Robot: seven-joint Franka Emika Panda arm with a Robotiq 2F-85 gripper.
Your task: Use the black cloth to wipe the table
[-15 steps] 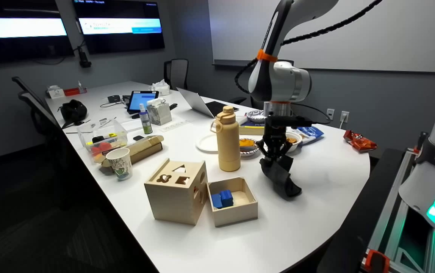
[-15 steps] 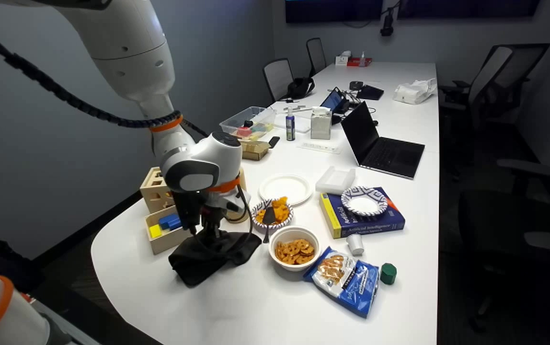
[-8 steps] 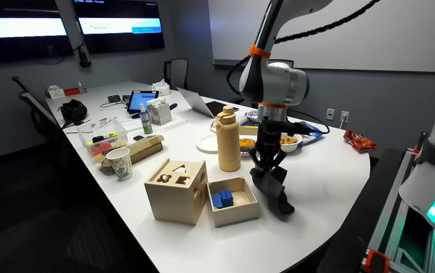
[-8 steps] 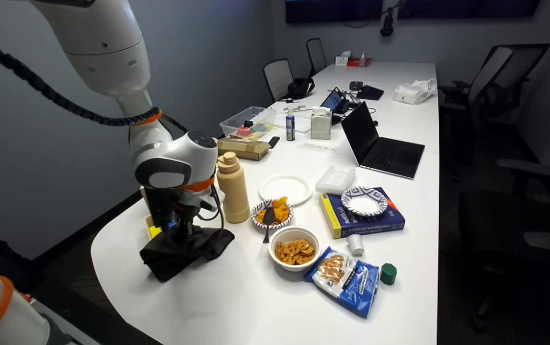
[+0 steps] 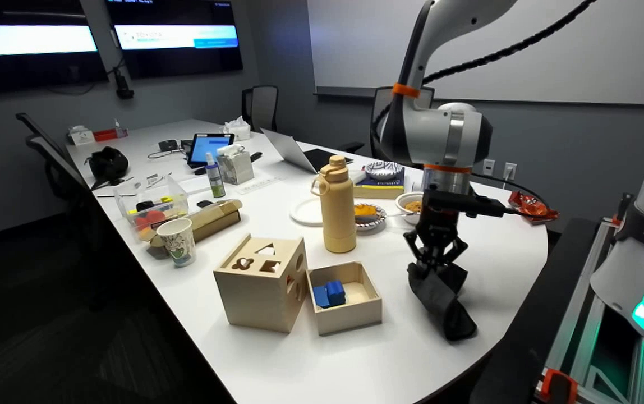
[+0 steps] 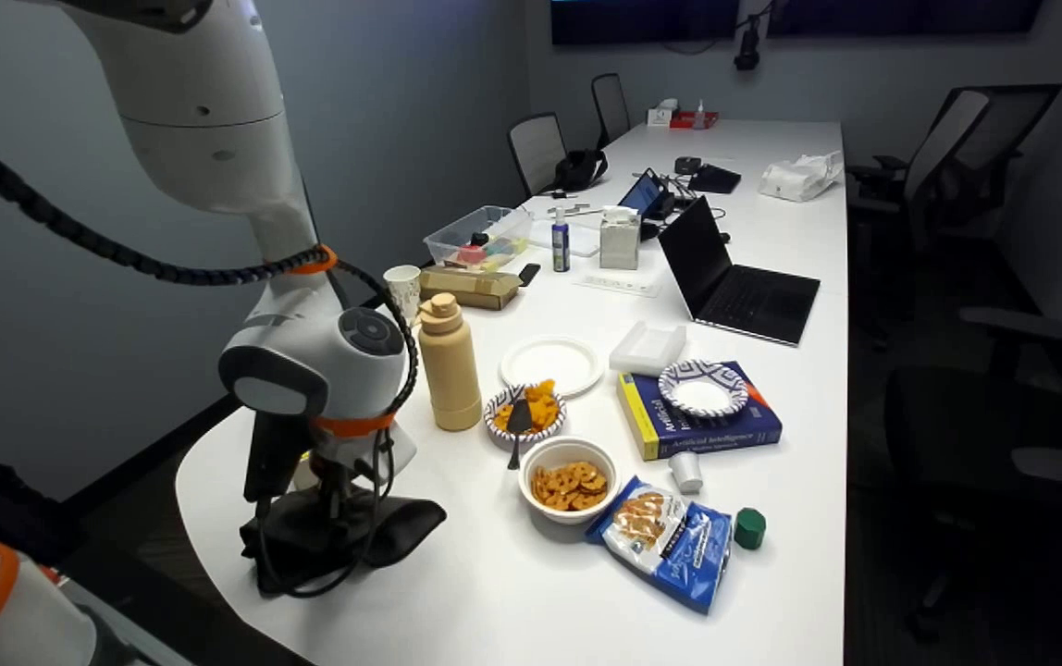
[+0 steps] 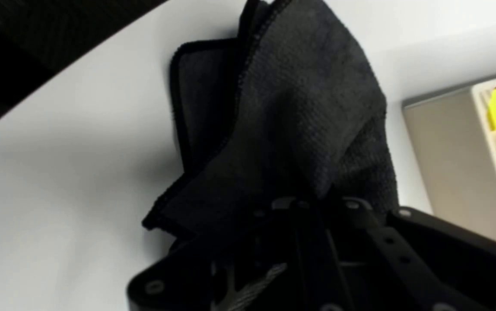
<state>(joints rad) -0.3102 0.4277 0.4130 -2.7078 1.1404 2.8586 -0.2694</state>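
pincer [image 5: 433, 266], black cloth [image 5: 444, 303] | moved away from wooden tray [image 5: 350, 324] | nearer robot base [image 5: 639, 264]

- There is one black cloth [image 5: 442, 306] and one pincer [image 5: 433, 266].
- Wooden boxes [image 5: 260, 300] number two.
- Bowls [image 6: 702, 398] number three.
- There is one plate [image 6: 551, 365], one book [image 6: 721, 437], one laptop [image 6: 762, 303], one beige bottle [image 6: 450, 375].
- One blue packet [image 6: 690, 555] and one red packet [image 5: 525, 203] lie near edges of the surface [image 5: 311, 367].
- Wall screens [image 5: 176, 36] number two.
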